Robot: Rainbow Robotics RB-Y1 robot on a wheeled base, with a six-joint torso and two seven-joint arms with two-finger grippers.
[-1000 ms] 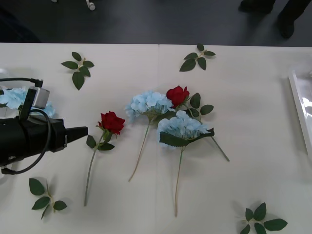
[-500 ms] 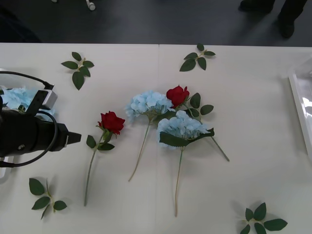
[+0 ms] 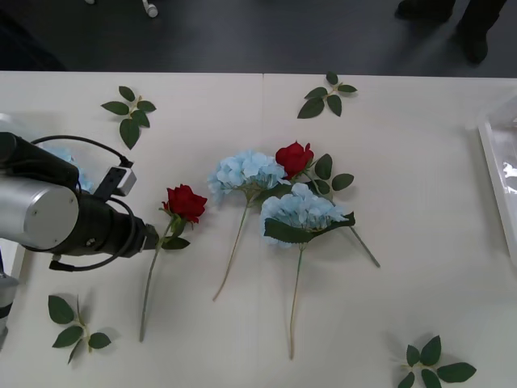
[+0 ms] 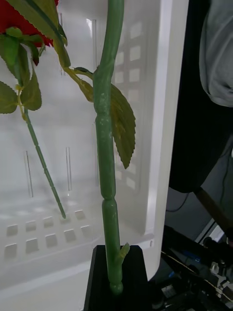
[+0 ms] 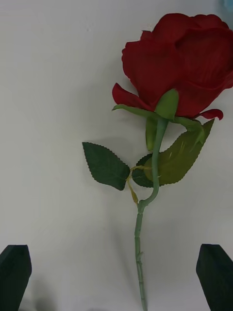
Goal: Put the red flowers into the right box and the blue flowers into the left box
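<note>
Moving left gripper (image 5: 116, 272): we have lowered it to straddle the rose (image 3: 186, 202) stem on the worktop (image 3: 404, 162), fingers wide.
Right gripper (image 4: 115, 274): we hold another rose stem (image 4: 108, 160) over the white box (image 4: 160, 121).
Meaning: a pick looks near.

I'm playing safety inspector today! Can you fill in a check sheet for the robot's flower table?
Surface: white table.
Job's things: two red roses and two blue hydrangeas lying on it; right box at the table's right edge.
Clutter: four loose leaf sprigs.
Grippers: left gripper open, fingers either side of the left rose's stem; right gripper shut on a third rose, by its stem.
Cables: black cable looped on the left arm.
Surroundings: dark floor, shoes beyond the table.
</note>
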